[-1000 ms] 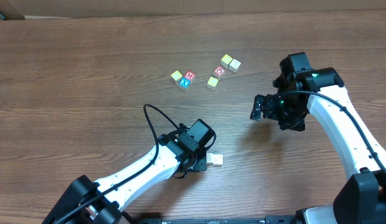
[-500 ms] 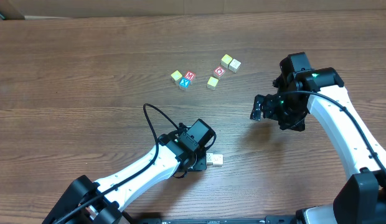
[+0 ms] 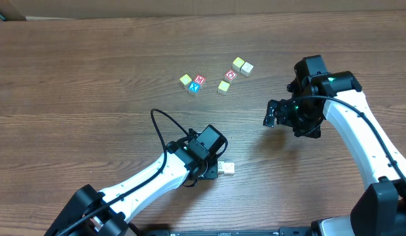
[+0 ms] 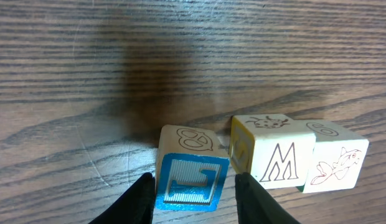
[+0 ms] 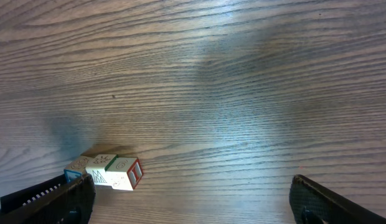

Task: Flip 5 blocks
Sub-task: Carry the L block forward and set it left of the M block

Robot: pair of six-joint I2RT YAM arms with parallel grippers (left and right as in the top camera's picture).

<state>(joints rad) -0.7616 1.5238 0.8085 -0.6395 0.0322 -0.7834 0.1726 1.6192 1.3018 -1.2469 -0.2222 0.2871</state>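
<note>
The left gripper, at the bottom centre of the left wrist view, is standing with its fingers parted, loosely flanking the blue-faced block. A thin gap is showing on the right side, so it is probably not gripping. This block is sitting at the left end of a row of 3, a small gap away from the M block, with the fish block beyond.

The likely risk: the right-hand finger is sitting just beside the M block, so any sideways drift could be nudging that neighbour or tipping the blue-faced block back over.

The right gripper, at centre right of the overhead view, is hanging wide apart and empty, well apart from the other blocks at upper centre.

No containers are showing; everything is lying on the bare wooden table.
</note>
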